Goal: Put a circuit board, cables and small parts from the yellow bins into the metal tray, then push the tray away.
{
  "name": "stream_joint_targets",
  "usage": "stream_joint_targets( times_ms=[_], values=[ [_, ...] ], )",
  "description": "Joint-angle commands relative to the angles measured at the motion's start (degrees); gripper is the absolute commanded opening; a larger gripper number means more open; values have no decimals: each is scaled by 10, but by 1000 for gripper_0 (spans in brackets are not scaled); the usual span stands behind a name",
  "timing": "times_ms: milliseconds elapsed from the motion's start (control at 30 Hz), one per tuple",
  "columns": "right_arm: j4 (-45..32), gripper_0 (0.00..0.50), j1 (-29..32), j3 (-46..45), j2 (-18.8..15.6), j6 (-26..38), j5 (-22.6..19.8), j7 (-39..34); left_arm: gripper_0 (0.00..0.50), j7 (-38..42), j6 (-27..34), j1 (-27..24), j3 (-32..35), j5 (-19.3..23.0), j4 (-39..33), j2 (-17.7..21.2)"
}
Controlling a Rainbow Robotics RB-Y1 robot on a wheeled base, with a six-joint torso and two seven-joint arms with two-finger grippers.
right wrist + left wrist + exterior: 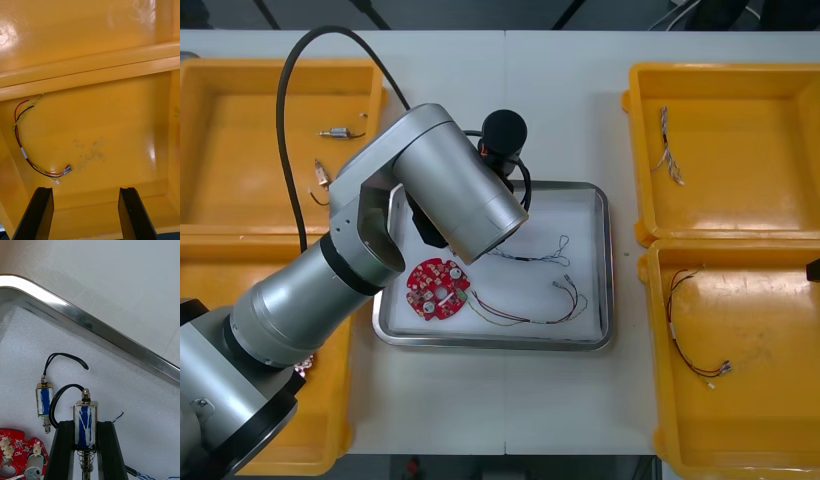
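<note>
One part [43, 399] lies in the tray [112, 335]; my left gripper [87, 433] pinches a second part [85, 416] low beside it, for a soft drop, I judge. Right gripper [85, 195] hangs spread over a bin's [112, 112] cable [22, 150].

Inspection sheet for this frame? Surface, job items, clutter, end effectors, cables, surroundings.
Surface: light table, holding a shiny white-lined metal tray between four yellow plastic bins.
Job's things: round red circuit board and one blue-wound small metal part lie in the tray; two small metal parts lie in the far left bin.
Clutter: nothing seen.
End effectors: left end effector over the tray, shut on a second blue-wound small metal part; right end effector open above the near right bin.
Cables: twisted blue and white cable and red and yellow cable in the tray; second blue and white cable in the far right bin; red, black and yellow cable in the near right bin.
Surroundings: floor beyond the table, with cables and dark leg-like shapes.
</note>
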Motion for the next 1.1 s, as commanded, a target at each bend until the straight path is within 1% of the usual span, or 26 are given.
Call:
stream_joint_targets(
  times_ms=[33,167,367,567,700,733,833,867,900,933,967,1000,1033,1100],
  values=[
    [-12,500,8,-16,-22,-1,4,5,4,46,0,7,-13,-9,7,-15],
    [-12,500,8,-16,-22,-1,4,5,1,45,-1,7,-19,-11,17,-15],
    [-12,500,8,-16,-22,-1,4,5,0,48,-30,8,-40,-23,40,-15],
    [-12,500,8,-16,-22,-1,4,5,2,49,-44,9,-41,-22,45,-15],
    [-12,500,8,-16,-22,-1,4,5,18,48,-44,9,-40,-23,45,-15],
    [-12,500,8,-16,-22,-1,4,5,54,48,-44,9,-41,-23,45,-15],
    [-12,500,8,-16,-22,-1,4,5,262,50,-45,9,-41,-24,45,-15],
    [-12,500,8,-16,-22,-1,4,5,347,50,-46,9,-41,-24,45,-15],
    [-12,500,8,-16,-22,-1,4,5,373,50,-48,9,-41,-24,45,-15],
    [-12,500,8,-16,-22,-1,4,5,410,50,-48,8,-41,-25,45,-15],
    [-12,500,8,-16,-22,-1,4,5,432,50,-48,8,-41,-25,45,-15],
    [-12,500,8,-16,-22,-1,4,5,478,50,-48,9,-41,-26,43,-14],
    [-12,500,8,-16,-22,-1,4,5,500,51,-48,9,-41,-26,41,-14],
    [-12,500,8,-16,-22,-1,4,5,500,51,-46,9,-41,-26,32,-10]
  ],
)
